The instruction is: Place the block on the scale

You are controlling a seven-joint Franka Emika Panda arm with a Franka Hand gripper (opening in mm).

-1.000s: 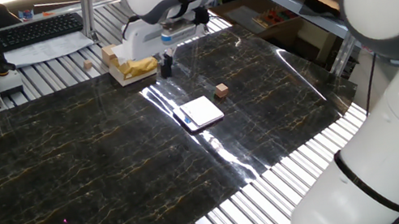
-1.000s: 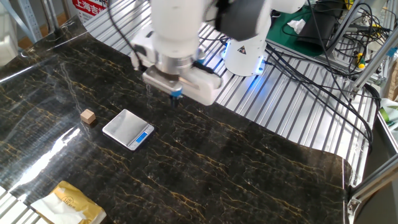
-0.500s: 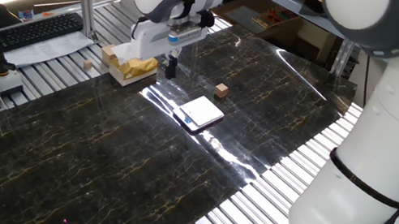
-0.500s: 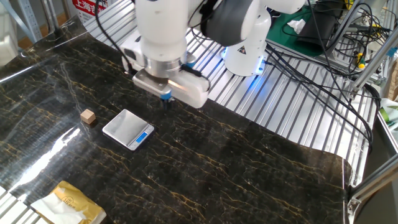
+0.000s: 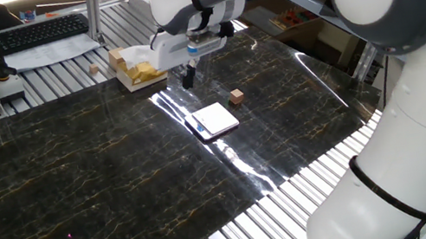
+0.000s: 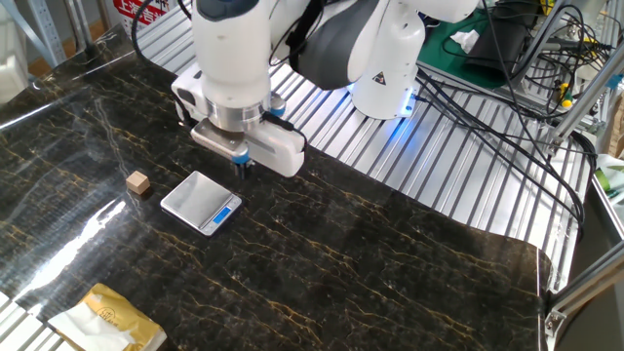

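The block [image 5: 236, 96], a tiny tan wooden cube, lies on the dark marbled mat just right of the scale [image 5: 215, 121], apart from it. The scale is a flat square with a shiny white plate and a blue mark on one edge. In the other fixed view the block [image 6: 137, 182] lies left of the scale [image 6: 201, 203]. My gripper [image 5: 188, 78] hangs above the mat behind the scale and left of the block. Its fingers look closed together and hold nothing. In the other fixed view the gripper [image 6: 243, 168] is just beyond the scale's far right corner.
A pale-yellow boxy stack [image 5: 138, 67] sits at the mat's back edge near the gripper; it also shows in the other fixed view [image 6: 107, 317]. A keyboard [image 5: 42, 31] and papers lie behind. The robot base [image 6: 385, 83] and cables stand beside the mat.
The gripper has moved toward the scale and a little lower. The block and the scale have not moved.
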